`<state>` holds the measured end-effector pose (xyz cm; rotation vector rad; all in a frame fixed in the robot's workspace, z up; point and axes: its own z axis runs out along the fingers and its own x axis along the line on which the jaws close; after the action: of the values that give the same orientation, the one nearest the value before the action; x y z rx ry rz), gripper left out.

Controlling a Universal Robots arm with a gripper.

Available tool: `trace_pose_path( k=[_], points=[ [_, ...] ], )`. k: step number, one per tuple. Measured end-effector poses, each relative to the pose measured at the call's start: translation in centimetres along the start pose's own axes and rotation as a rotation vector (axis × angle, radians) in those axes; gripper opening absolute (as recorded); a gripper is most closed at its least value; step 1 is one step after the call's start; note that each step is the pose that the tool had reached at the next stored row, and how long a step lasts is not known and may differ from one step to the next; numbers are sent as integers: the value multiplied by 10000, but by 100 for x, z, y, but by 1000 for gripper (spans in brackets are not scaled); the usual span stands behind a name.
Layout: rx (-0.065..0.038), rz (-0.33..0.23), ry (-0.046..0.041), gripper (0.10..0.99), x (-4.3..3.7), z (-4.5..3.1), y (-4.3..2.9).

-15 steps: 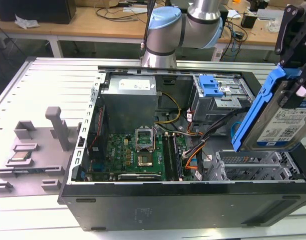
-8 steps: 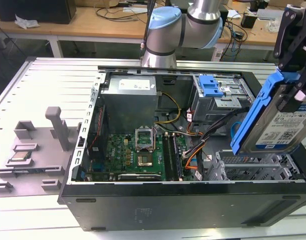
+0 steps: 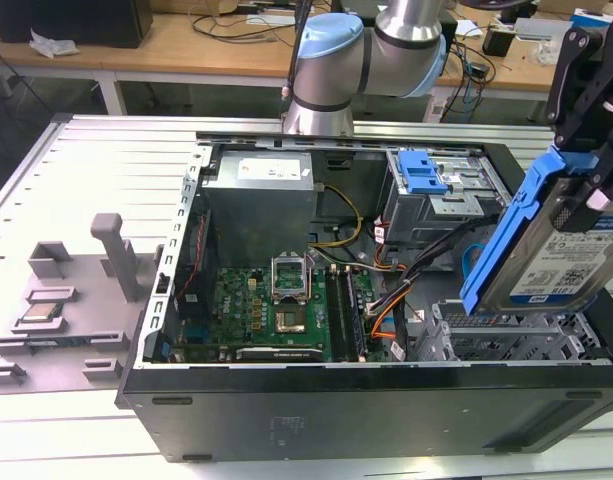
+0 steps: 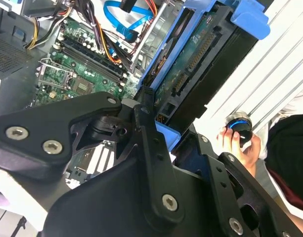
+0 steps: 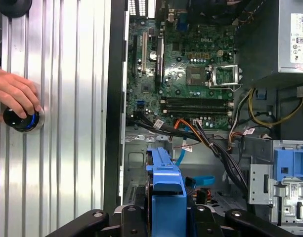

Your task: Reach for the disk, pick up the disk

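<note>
Gripper (image 3: pixel 586 170) clamped on hard drive (image 3: pixel 561 245), held tilted above open computer case (image 3: pixel 286 400) at exterior view's 3 o'clock. Pick-up step judged done; steady clearance above drive cage (image 3: pixel 506 335) called for.

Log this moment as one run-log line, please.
gripper: shut on disk | disk: lifted, tilted, above open computer case at exterior view's right | person's hand: on a knob on the table

Even, bright overhead light; glare on the ribbed metal surface (image 5: pixel 67 123) around nine o'clock, deep shadow inside the computer case (image 3: pixel 386 400).
</note>
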<state>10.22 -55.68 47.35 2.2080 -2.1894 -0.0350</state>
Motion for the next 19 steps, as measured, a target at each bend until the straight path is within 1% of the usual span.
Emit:
trace_pose_path(
  k=[2, 6, 9, 14, 16, 19],
  points=[
    [0, 1, 1, 369, 2, 9, 4],
    [-1, 0, 1, 369, 2, 55, 33],
    [0, 0, 0, 369, 2, 108, 44],
    [0, 0, 2, 369, 1, 222, 52],
    [0, 0, 2, 369, 0, 241, 52],
    [0, 0, 2, 369, 1, 244, 52]
  ],
)
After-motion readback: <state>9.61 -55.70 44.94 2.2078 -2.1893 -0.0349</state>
